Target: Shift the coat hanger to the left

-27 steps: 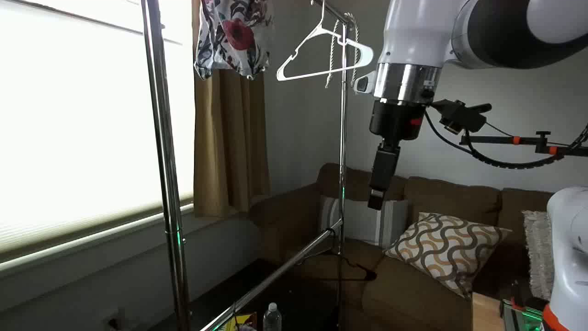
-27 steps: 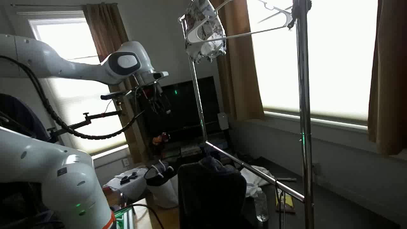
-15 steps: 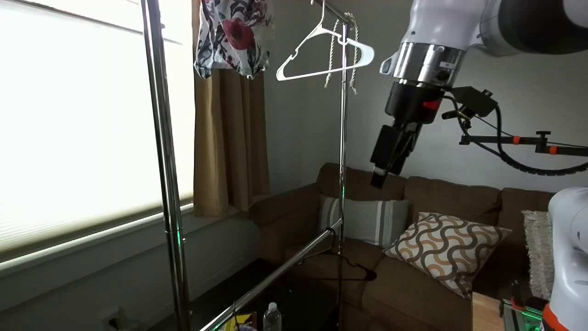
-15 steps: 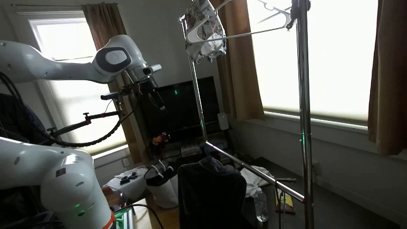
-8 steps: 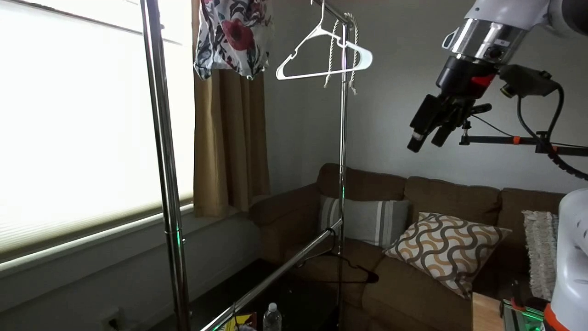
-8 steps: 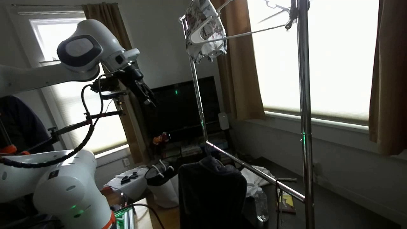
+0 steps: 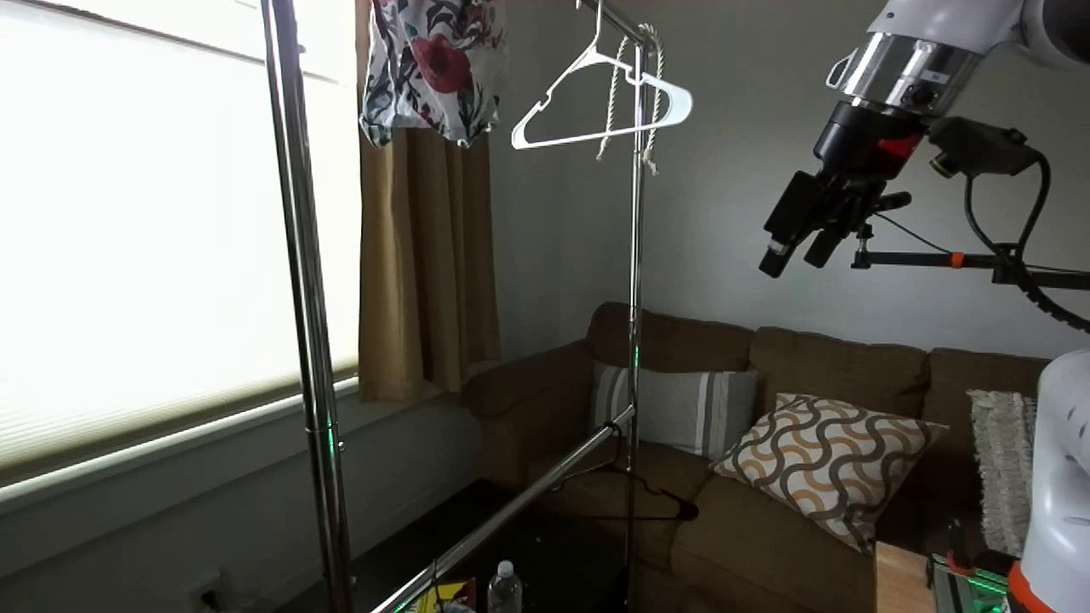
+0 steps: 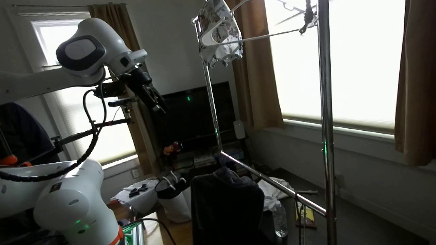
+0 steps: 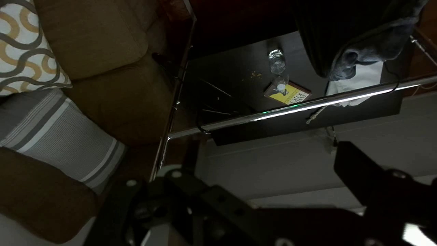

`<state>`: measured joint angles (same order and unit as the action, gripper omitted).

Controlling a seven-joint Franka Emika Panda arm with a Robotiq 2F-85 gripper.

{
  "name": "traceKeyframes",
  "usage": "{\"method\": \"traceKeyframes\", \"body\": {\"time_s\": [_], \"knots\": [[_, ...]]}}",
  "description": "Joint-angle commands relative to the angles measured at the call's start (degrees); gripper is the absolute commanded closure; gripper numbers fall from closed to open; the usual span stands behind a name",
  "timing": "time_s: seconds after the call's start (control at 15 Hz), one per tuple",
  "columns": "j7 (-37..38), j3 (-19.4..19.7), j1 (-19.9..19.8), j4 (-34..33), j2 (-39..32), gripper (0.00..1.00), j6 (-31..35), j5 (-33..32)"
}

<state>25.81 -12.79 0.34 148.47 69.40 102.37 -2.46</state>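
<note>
The coat hanger [image 7: 590,58] is thin and white. It hangs by its hook from the rack's top rail, near the rack's end post, in an exterior view. Its wide shoulder end also shows in an exterior view [image 8: 208,37], where its hook is cut off at the top. My gripper [image 7: 797,255] hangs tilted to the right of the hanger and lower, well apart from it. It also shows in an exterior view [image 8: 161,106]. In the wrist view the gripper [image 9: 267,153] is open, its fingers wide apart with nothing between them. The white hanger cannot be made out there.
A floral garment [image 7: 438,68] hangs beside the hanger. Chrome rack posts [image 7: 637,255] and a lower rail [image 7: 511,511] with a dark hanger [image 7: 668,504] stand near. A rope [image 7: 651,140] dangles at the post. A sofa [image 7: 673,336] and a support arm [image 7: 920,259] are around.
My arm has moved away from the rack, to the right and up, and the gripper has tilted, slowing in the last half second. The rope has swung slightly. The hanger has hardly moved.
</note>
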Motion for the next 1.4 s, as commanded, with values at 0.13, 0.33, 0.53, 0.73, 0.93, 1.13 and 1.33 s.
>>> {"method": "traceKeyframes", "body": {"time_s": [0.13,0.33,0.53,0.73,0.93,1.13,1.33], "knots": [[-2.46,0.78,-2.05,-4.44,-5.59,0.0,10.56,1.58],[-9.45,3.08,-2.74,-8.71,-12.52,0.0,23.88,-0.82],[-16.73,3.67,-5.84,-16.02,-21.39,0.0,29.55,-6.97],[-25.21,6.17,-5.2,-21.14,-25.41,0.0,27.03,-11.3],[-36.49,10.6,-1.98,-22.89,-24.89,0.0,24.95,-12.4],[-37.05,11.3,-2.75,-23.1,-25.39,0.0,26.77,-12.4],[-37.76,12.19,-2.55,-23.61,-25.2,0.0,26.79,-12.37]]}}
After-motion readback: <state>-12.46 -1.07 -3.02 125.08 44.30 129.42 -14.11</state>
